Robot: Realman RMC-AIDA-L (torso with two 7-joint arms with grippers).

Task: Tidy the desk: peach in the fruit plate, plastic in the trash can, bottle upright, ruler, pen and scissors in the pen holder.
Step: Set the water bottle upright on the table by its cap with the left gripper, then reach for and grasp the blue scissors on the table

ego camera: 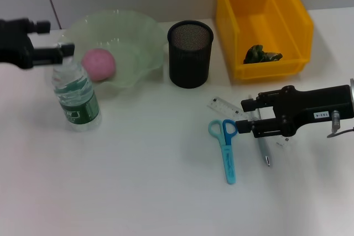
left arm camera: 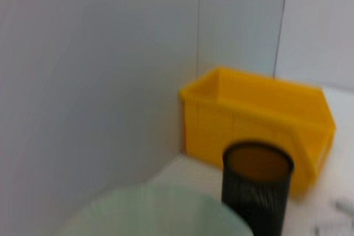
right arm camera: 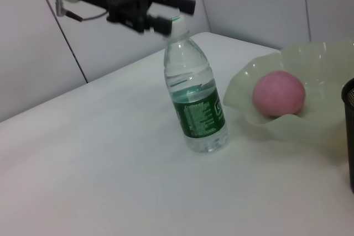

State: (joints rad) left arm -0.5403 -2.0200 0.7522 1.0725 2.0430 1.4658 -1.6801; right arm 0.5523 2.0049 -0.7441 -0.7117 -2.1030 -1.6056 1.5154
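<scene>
The left claw point(ego camera: 62, 52) is hovering at the cap of the bottle point(ego camera: 76, 95), its two fingers spread apart on either side of the top and not squeezing it; the right wrist view is showing the same claw point(right arm camera: 176, 14) parted just above the bottle's point(right arm camera: 197, 101) neck. The bottle is standing upright on the white worktop point(ego camera: 138, 192), just beside the pale green fruit plate point(ego camera: 145, 37). The pink peach point(ego camera: 99, 64) is lying inside that plate. The black mesh pen holder point(ego camera: 189, 53) is standing just beside the plate, between it and the yellow trash can point(ego camera: 293, 17), which is holding a dark crumpled piece of plastic point(ego camera: 261, 54).

The right claw point(ego camera: 243, 115) is hanging low over the worktop with its fingers apart, gripping nothing. The clear ruler point(ego camera: 223, 105) is lying just beside its fingertips, partly under the upper finger. The blue scissors point(ego camera: 225, 146) are lying flat close by, handles toward the claw. The pen point(ego camera: 263, 150) is lying beneath the claw's body, both its ends showing.

The left wrist view is showing the trash can point(left arm camera: 260, 120), the pen holder point(left arm camera: 256, 192) and the plate's rim point(left arm camera: 160, 214)
</scene>
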